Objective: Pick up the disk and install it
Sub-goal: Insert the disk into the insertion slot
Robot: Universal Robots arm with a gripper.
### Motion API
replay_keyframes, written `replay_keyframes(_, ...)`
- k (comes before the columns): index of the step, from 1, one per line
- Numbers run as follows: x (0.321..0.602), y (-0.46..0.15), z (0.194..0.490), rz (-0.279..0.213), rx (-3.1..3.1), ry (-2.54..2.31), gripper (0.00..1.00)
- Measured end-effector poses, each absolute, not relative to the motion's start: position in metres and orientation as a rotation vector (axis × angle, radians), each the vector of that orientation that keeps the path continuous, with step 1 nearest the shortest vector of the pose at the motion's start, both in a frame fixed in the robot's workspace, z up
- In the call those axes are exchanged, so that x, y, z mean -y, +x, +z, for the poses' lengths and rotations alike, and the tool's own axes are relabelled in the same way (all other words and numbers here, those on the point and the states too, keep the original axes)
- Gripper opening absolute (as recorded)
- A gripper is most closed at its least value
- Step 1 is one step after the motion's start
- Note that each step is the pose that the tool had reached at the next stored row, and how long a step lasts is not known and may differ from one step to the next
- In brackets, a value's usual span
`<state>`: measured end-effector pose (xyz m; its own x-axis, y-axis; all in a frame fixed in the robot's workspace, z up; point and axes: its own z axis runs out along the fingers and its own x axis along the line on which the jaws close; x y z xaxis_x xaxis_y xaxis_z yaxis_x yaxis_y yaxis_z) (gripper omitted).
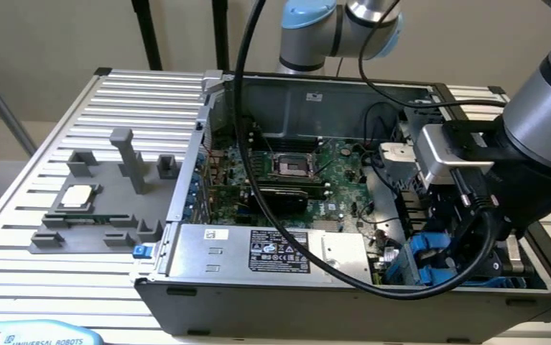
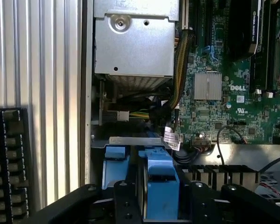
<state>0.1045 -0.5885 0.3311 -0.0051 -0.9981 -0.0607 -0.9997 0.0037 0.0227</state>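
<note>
Aluminium slats make up the table (image 1: 26, 237) at the exterior view's left. On it we see a grey fixture (image 1: 112, 223) with several upright posts, and a small square silver chip (image 1: 77, 195) lies on a raised part of it. Next comes the open computer case (image 1: 256, 302), its side off. A large silver box (image 1: 275, 248) with a black label lies along its near edge, and the green motherboard (image 1: 299, 169) lies behind that box. A thick black cable (image 1: 246, 144) drops from above and loops across the board and the box.

Further toward the exterior view's right, the arm (image 1: 544, 108) reaches down into the case's near right corner. There the disk (image 1: 427, 253) stands on edge low in the drive bay (image 1: 529, 277), with mostly its bright blue bracket showing. In the wrist view we find the gripper (image 2: 161, 205) directly over that blue bracket, with its black body on either side of the bracket. We cannot tell whether the gripper clamps the disk or stands free of it.
</note>
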Motion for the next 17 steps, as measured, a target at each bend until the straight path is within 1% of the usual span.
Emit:
replay_keyframes(1, 0.588, 0.105, 0.331, 0.092, -2.206, -2.197, 0.40)
replay_keyframes(2, 0.588, 0.105, 0.331, 0.092, -2.206, -2.197, 0.47)
replay_keyframes(7, 0.588, 0.106, 0.335, 0.092, -2.206, -2.197, 0.47)
replay_keyframes(17, 0.587, 0.110, 0.357, 0.092, -2.206, -2.197, 0.47)
